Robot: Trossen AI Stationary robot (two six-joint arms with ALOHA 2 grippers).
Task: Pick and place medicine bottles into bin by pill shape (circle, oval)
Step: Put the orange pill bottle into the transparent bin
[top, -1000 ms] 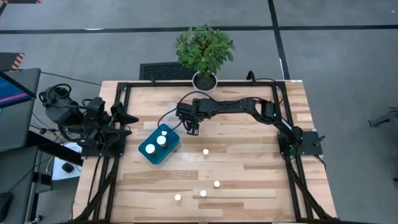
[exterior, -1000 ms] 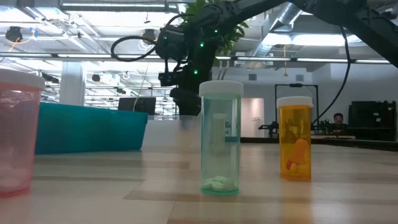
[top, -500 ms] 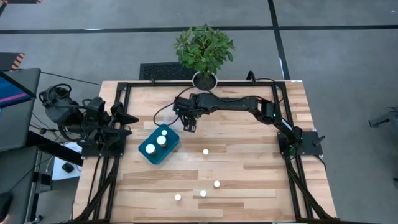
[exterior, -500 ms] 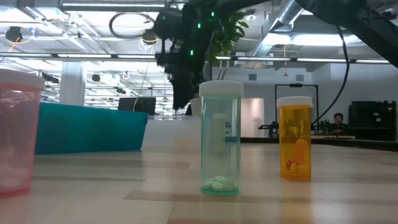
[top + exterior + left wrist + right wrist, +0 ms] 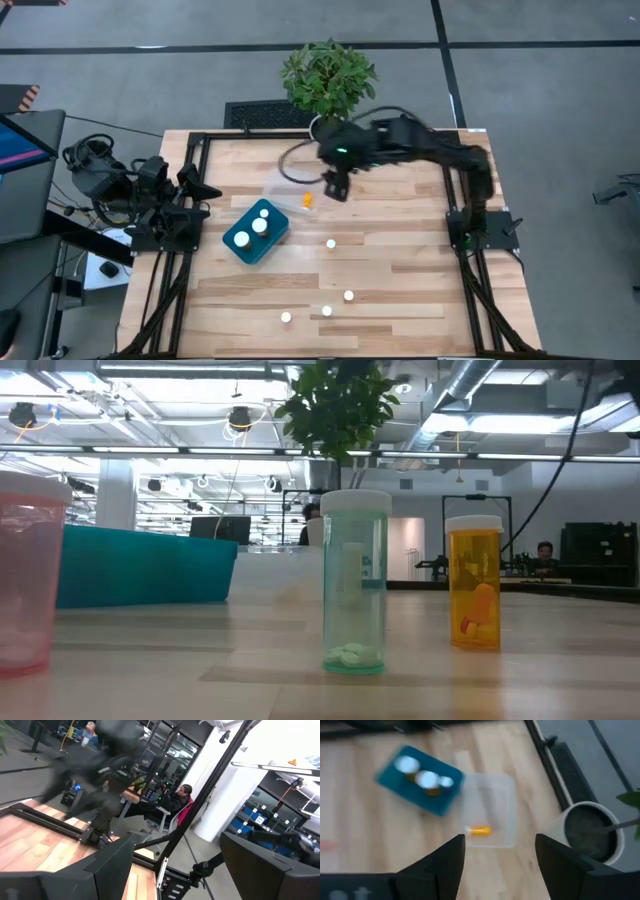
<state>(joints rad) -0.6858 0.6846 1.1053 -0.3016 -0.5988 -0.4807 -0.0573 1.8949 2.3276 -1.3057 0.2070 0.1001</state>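
An orange medicine bottle [image 5: 308,200] lies on its side in a clear bin [image 5: 285,180]; it also shows in the right wrist view [image 5: 480,831]. My right gripper [image 5: 337,188] is open and empty, raised just right of that bin [image 5: 490,800]. A teal bin [image 5: 255,233] holds three white-capped bottles [image 5: 426,778]. Several more bottles stand on the table: one [image 5: 331,243] in the middle, three [image 5: 327,311] near the front. The low view shows a green one [image 5: 355,582] and an orange one [image 5: 473,582] upright. My left gripper [image 5: 203,188] waits open at the left edge.
A potted plant [image 5: 328,85] in a white pot [image 5: 590,832] stands at the table's far edge, close behind my right arm. A black frame [image 5: 460,180] runs round the table. A pink container [image 5: 30,570] stands near the low camera.
My right gripper has gone up and toward the table's right and far side, away from the clear bin and out of the low view. The orange bottle now shows lying in the clear bin where the gripper stood.
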